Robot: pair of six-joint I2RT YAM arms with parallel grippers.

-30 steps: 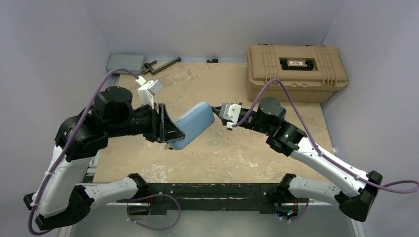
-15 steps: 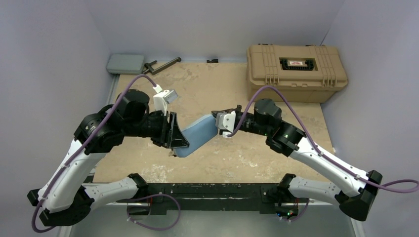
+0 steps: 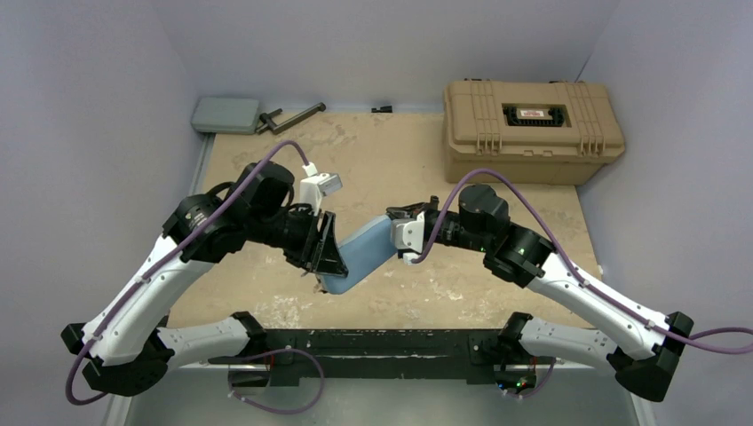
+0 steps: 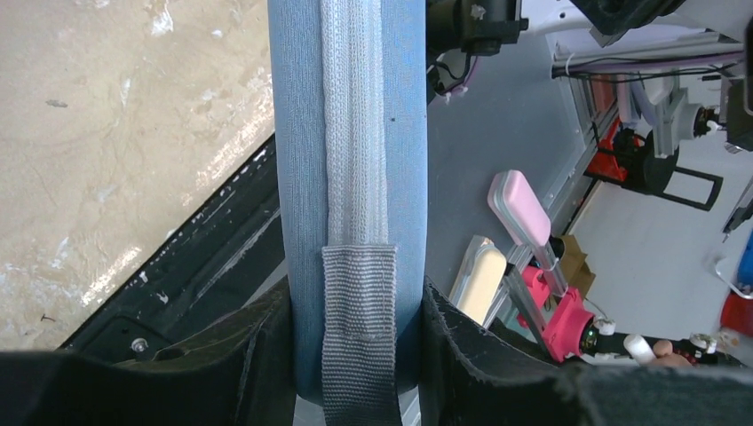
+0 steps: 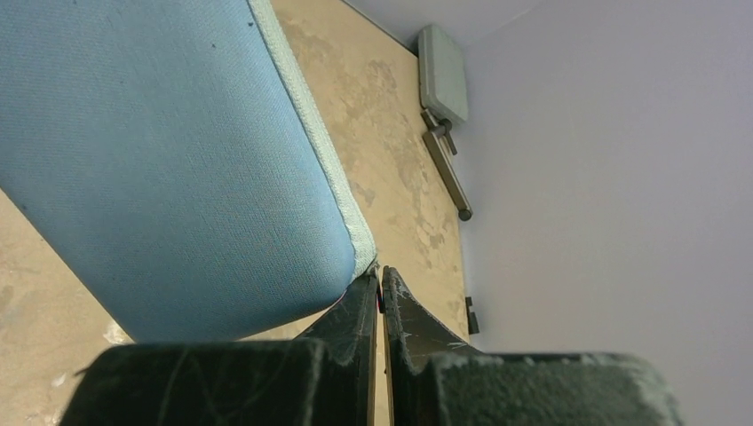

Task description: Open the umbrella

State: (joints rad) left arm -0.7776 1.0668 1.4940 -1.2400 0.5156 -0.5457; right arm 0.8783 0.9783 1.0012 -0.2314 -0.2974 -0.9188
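Observation:
The umbrella, a small blue fabric pouch (image 3: 360,253) with a pale zipper strip, hangs in the air between my two grippers, over the table's near middle. My left gripper (image 3: 321,264) is shut on its lower end, and in the left wrist view (image 4: 355,355) the jaws squeeze both sides of the pouch (image 4: 351,133) around a grey webbing tab (image 4: 358,328). My right gripper (image 3: 396,218) is shut on the pouch's upper corner. In the right wrist view (image 5: 380,280) its tips pinch the zipper end of the pouch (image 5: 178,160).
A tan hard toolbox (image 3: 533,129) stands at the back right. A grey pad (image 3: 226,114) and a dark bar tool (image 3: 293,115) lie at the back left, and a small black piece (image 3: 382,109) lies at the back edge. The table's front rail (image 3: 373,342) runs just below the pouch.
My left arm has swung right and toward the front edge, carrying the pouch's lower end with it. My right gripper has followed slightly nearer, still pinching the corner.

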